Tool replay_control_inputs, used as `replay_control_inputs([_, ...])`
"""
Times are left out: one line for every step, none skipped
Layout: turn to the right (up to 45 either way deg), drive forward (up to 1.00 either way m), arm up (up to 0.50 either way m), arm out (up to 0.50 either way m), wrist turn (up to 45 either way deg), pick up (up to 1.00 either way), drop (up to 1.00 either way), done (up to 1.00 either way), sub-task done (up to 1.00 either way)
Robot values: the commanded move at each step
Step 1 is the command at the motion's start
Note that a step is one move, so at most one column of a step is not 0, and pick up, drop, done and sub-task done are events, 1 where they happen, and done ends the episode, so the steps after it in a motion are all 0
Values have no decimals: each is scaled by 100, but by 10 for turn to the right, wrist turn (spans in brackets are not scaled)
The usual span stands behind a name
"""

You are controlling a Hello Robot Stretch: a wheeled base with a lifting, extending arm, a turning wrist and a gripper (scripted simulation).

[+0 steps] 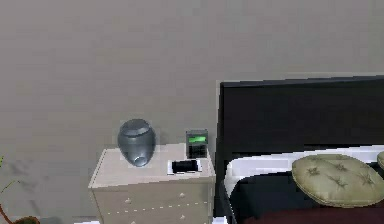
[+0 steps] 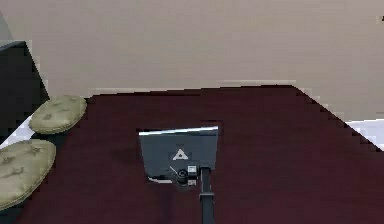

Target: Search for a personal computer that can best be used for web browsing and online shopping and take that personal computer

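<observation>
An open laptop [image 2: 180,152] stands on the dark red bedspread [image 2: 285,140] in the arm side view, its dark lid with a pale triangle mark facing me. My arm [image 2: 206,202] rises from the bottom edge just right of the middle. The gripper [image 2: 179,177] sits at the laptop's lower edge, against the computer. I cannot tell whether it holds anything, since the laptop rests on the bed right behind it.
Two olive cushions [image 2: 57,115] [image 2: 22,165] lie at the bed's left by the black headboard [image 2: 15,85]. In the forward view a pale nightstand [image 1: 150,185] carries a grey vase [image 1: 136,141], a green-lit clock [image 1: 197,140] and a phone [image 1: 184,166], beside the headboard [image 1: 300,115].
</observation>
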Motion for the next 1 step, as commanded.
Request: replay_control_inputs([0, 0, 0, 0, 0, 100, 0, 0, 0])
